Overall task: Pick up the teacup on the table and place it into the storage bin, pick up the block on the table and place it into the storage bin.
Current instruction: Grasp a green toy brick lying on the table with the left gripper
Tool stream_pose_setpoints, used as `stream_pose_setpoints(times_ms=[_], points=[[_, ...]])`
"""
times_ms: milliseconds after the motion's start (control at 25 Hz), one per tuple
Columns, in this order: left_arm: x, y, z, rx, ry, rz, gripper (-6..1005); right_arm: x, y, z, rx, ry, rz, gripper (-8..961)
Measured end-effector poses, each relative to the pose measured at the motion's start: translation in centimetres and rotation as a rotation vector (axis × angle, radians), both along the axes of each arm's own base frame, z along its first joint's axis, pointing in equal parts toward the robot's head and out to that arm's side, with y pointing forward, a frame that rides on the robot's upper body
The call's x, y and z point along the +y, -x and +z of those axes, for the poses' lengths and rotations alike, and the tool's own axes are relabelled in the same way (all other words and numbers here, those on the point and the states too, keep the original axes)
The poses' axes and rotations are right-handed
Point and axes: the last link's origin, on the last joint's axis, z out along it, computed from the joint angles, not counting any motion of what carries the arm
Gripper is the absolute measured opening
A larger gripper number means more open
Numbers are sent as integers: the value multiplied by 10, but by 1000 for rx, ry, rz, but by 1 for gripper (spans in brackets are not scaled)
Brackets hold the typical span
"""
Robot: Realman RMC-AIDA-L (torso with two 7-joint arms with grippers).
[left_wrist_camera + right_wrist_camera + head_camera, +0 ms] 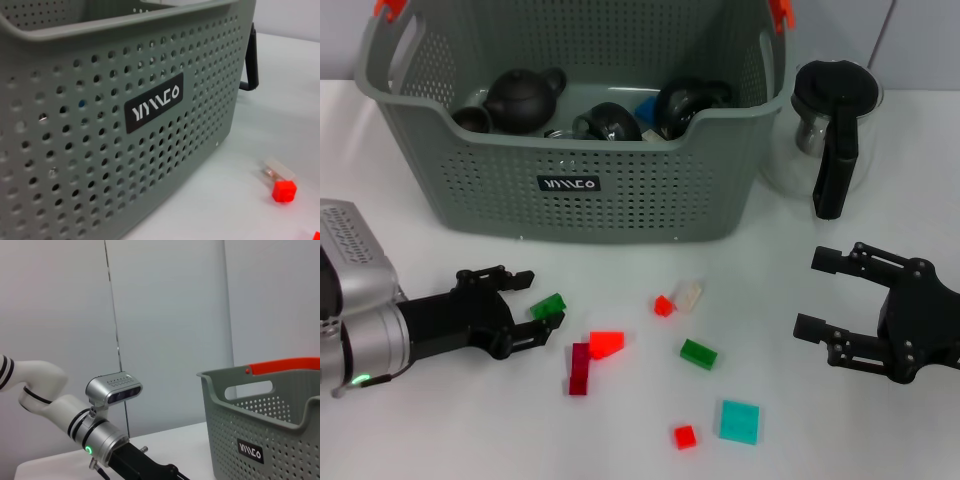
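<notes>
The grey-green storage bin (620,190) stands at the back of the white table (440,430); its labelled wall fills the left wrist view (100,150). Inside it lie dark teapots, a small dark teacup (472,119) and a blue block (647,106). Several blocks are scattered in front of the bin. My left gripper (545,298) lies low on the table at the left, open, with a green block (548,306) between its fingertips. My right gripper (807,292) hovers open at the right, holding nothing.
A glass jug with a black handle (835,150) stands right of the bin. Loose on the table are red (606,344), dark red (580,369), green (698,353), teal (739,421), clear (689,294) and small red (684,436) blocks.
</notes>
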Motion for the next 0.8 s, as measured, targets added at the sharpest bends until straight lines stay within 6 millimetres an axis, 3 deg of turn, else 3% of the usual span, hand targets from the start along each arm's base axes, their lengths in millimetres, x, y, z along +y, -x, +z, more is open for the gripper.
stream_pose_setpoints(times_ms=[800], points=[[5,1,-6,20,6,16,584,2,0,1,-3,-6,-1,824]])
